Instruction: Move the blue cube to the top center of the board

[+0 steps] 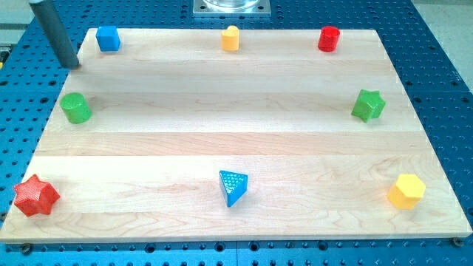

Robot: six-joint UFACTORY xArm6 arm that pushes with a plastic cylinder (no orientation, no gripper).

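Observation:
The blue cube sits at the board's top left corner. My tip is just off the board's left edge, to the lower left of the blue cube and apart from it. The dark rod rises from the tip toward the view's top left. A yellow block stands at the top center of the wooden board.
A red cylinder is at the top right. A green cylinder is at the left edge, a green star at the right. A red star is at the bottom left, a blue triangle at the bottom center, a yellow hexagon at the bottom right.

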